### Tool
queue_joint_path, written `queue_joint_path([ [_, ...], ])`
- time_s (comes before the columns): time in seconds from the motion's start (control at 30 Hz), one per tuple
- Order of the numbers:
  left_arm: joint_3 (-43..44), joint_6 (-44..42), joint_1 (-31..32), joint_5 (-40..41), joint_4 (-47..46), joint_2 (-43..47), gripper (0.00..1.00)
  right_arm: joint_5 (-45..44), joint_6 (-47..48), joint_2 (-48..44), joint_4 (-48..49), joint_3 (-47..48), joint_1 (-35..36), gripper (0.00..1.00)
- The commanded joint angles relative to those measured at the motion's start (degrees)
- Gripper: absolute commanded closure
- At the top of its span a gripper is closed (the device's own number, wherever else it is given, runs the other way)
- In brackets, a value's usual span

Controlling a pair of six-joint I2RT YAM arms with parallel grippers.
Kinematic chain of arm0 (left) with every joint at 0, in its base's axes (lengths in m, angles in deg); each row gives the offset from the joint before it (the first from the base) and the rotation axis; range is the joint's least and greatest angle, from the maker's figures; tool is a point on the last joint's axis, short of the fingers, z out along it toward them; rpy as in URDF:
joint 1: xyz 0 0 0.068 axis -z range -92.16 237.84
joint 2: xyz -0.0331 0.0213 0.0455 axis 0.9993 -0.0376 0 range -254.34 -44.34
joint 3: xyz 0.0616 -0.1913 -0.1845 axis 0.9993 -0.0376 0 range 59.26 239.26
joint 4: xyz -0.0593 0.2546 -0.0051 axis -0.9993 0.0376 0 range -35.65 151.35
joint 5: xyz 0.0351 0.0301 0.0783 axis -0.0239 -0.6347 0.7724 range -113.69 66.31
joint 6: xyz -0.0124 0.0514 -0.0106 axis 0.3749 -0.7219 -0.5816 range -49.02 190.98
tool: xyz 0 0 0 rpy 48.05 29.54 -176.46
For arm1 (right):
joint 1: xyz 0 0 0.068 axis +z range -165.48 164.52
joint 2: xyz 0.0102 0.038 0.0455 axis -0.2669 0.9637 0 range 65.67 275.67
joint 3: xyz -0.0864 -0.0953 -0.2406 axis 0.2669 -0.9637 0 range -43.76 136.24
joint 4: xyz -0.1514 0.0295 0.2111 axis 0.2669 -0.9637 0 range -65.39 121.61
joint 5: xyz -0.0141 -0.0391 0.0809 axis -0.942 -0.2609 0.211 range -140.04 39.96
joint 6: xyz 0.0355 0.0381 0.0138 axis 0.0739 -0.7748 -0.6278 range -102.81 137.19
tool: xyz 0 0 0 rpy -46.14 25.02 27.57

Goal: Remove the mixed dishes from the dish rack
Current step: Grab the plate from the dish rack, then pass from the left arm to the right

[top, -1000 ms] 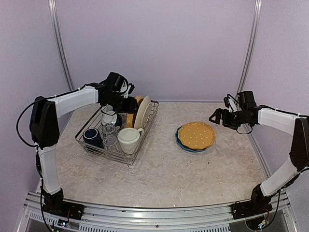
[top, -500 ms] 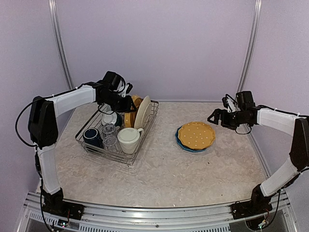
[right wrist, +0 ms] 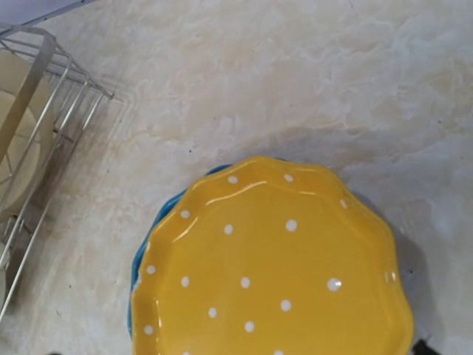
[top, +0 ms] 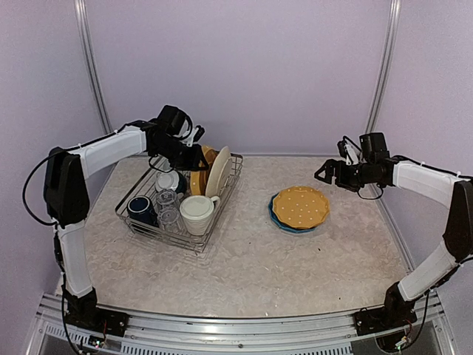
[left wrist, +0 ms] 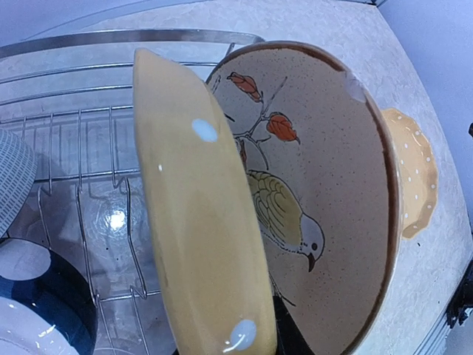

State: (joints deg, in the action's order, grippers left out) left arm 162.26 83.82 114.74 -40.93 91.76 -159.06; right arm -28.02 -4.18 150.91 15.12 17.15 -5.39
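Note:
The dish rack (top: 167, 237) stands at the left and holds a yellow dotted plate (left wrist: 199, 222) on edge next to a cream floral plate (left wrist: 325, 185) with a bird on it. My left gripper (top: 196, 157) is above the rack's back end and shut on the yellow dotted plate's rim; a dark finger shows between the two plates. The rack also holds a large cream mug (top: 196, 213), a navy mug (top: 140, 208), clear glasses (top: 167, 203) and a dark white-lined bowl (left wrist: 37, 303). My right gripper (top: 324, 174) is open and empty, just behind and above a second yellow dotted plate (right wrist: 273, 266) that lies on a blue plate (right wrist: 159, 222).
The two stacked plates (top: 300, 206) lie on the marbled table right of centre. The rack's right corner (right wrist: 66, 81) shows in the right wrist view, with bare table between it and the stack. Purple walls close the back and sides.
My left arm has risen a little above the rack with the yellow dotted plate held. My right gripper has drifted slightly up and to the left.

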Motion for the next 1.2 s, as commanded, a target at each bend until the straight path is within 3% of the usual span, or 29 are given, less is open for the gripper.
queue_joint_path([
  [0.0,5.24,-0.37,0.84,1.17,1.52,4.48,1.00,-0.22,-0.58,-0.52,-0.80,1.06,0.72,0.00],
  [0.3,9.77,-0.74,1.35,2.37,4.80,8.59,1.00,-5.20,1.68,1.16,-5.65,5.69,0.69,0.00],
  [0.47,10.38,-1.98,1.82,5.13,5.82,11.54,1.00,-12.55,1.82,2.66,-10.64,9.93,0.60,0.00],
  [0.7,9.84,-6.72,5.54,10.46,4.60,15.86,1.00,-1.57,-0.30,2.00,-5.61,9.60,-0.21,0.00],
  [0.83,8.63,-13.31,11.54,22.98,0.36,18.31,1.00,-1.63,-0.34,3.22,-7.28,12.89,1.44,0.00],
  [1.0,0.42,-31.73,21.08,37.10,-17.61,20.62,1.00,3.43,-2.86,2.44,-5.22,14.92,3.41,0.00],
  [1.17,-2.97,-45.27,25.64,39.63,-28.37,19.00,1.00,7.85,-7.84,2.14,-3.07,18.41,5.12,0.00],
])
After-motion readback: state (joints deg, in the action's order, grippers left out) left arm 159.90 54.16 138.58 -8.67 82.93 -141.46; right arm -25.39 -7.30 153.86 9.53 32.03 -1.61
